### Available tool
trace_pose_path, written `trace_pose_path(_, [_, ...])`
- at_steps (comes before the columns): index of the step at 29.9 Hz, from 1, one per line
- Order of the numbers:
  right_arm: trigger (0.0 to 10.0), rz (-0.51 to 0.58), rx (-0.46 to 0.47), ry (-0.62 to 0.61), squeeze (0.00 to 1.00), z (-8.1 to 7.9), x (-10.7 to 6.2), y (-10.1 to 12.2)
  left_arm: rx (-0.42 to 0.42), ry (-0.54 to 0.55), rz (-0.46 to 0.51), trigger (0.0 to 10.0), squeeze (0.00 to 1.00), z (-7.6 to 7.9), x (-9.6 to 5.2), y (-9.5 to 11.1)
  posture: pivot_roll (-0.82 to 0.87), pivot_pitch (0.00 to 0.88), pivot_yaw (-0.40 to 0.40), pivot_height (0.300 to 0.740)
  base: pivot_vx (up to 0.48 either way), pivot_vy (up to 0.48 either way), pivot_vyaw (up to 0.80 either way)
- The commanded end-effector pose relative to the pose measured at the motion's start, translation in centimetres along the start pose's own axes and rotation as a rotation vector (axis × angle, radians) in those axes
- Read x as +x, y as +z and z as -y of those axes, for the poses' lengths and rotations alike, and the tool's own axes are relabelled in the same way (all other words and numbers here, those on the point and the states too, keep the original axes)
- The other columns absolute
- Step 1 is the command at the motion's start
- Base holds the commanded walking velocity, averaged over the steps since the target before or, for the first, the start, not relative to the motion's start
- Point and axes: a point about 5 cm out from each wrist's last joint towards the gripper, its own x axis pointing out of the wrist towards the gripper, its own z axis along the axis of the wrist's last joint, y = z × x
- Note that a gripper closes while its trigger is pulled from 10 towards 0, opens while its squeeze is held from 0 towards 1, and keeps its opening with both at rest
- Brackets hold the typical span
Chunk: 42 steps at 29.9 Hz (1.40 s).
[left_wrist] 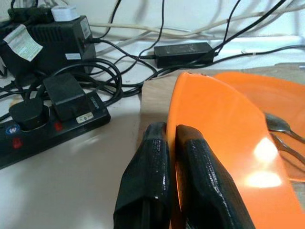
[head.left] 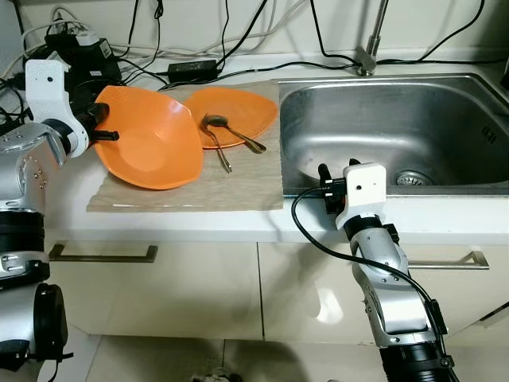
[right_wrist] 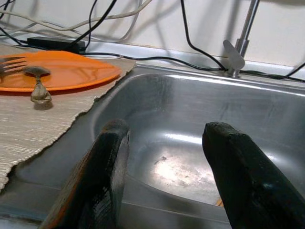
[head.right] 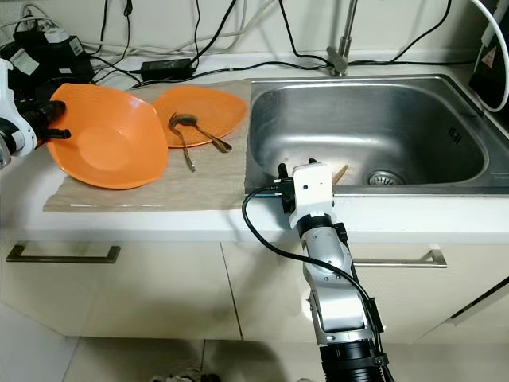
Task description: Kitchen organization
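Fingers of left gripper clenched on rim of orange plate, tilting it off woven mat on counter, probably for stacking. Right gripper fingers spread, empty, at sink edge. Second plate carries a spoon and a fork.

Open sink basin; cables crowding the back counter.

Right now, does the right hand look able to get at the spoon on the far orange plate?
Probably yes: the right hand is open at the sink's front rim, nothing between it and the spoon but bare mat.
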Motion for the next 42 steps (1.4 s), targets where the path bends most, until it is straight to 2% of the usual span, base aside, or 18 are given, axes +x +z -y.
trace_pose_path(1, [10.0,-0.013,0.024,0.019,0.00,-0.3,0.1,-0.1,0.019,0.021,0.016,0.0,0.00,-0.3,-0.2,1.0,0.01,0.000,0.090,0.740,0.000,0.000,0.00])
trace_pose_path(15, [10.0,0.015,0.081,0.056,0.00,-1.0,0.4,0.4,0.042,-0.001,0.102,0.0,0.00,0.4,-0.5,4.3,0.01,0.000,0.094,0.740,0.000,0.000,0.00])
trace_pose_path(18, [10.0,0.012,0.171,0.087,0.00,-1.4,0.5,0.4,0.043,-0.012,0.127,0.0,0.00,0.8,-0.4,5.1,0.01,0.000,0.096,0.740,0.000,0.000,0.00])
trace_pose_path(19, [10.0,0.012,0.171,0.087,0.00,-1.4,0.5,0.4,0.043,-0.012,0.127,0.0,0.00,0.8,-0.4,5.1,0.01,0.000,0.096,0.740,0.000,0.000,0.00])
trace_pose_path(20, [10.0,0.001,0.224,0.100,0.00,-1.5,0.7,0.3,0.043,-0.023,0.143,0.0,0.00,1.1,-0.4,5.6,0.01,0.000,0.096,0.740,0.000,0.000,0.00])
trace_pose_path(27, [10.0,0.016,0.279,0.119,0.00,-1.3,1.2,0.7,0.040,-0.037,0.171,0.0,0.00,1.5,-0.3,6.6,0.01,0.000,0.100,0.740,0.000,0.000,0.00])
trace_pose_path(29, [10.0,0.017,0.379,0.125,0.00,-1.2,1.6,0.9,0.032,-0.051,0.192,0.0,0.00,1.8,-0.3,7.3,0.01,0.000,0.101,0.740,0.000,0.000,0.00])
trace_pose_path(32, [10.0,0.028,0.456,0.135,0.00,-1.1,2.0,1.4,0.029,-0.069,0.207,0.0,0.00,2.2,-0.3,7.8,0.01,0.000,0.101,0.740,0.000,0.000,0.00])
trace_pose_path(33, [10.0,0.028,0.456,0.135,0.00,-1.1,2.0,1.4,0.029,-0.069,0.207,0.0,0.00,2.2,-0.3,7.8,0.01,0.000,0.101,0.740,0.000,0.000,0.00])
trace_pose_path(36, [10.0,0.066,0.547,0.157,0.00,-0.7,3.0,2.9,0.028,-0.089,0.221,0.0,0.00,2.8,-0.2,8.2,0.01,0.000,0.101,0.740,0.000,0.000,0.00])
trace_pose_path(38, [10.0,0.078,0.570,0.166,0.00,-0.5,3.2,3.4,0.026,-0.096,0.224,0.0,0.00,3.0,-0.2,8.3,0.01,0.000,0.101,0.740,0.000,0.000,0.00])
trace_pose_path(39, [10.0,0.101,0.599,0.185,0.00,-0.3,3.8,4.4,0.019,-0.116,0.234,0.0,0.00,3.6,-0.1,8.5,0.01,0.000,0.099,0.740,0.000,0.000,0.00])
trace_pose_path(42, [10.0,0.115,0.611,0.200,0.00,-0.3,4.1,5.1,0.017,-0.130,0.240,0.0,0.00,4.0,-0.1,8.7,0.01,0.000,0.099,0.740,0.000,0.000,0.00])
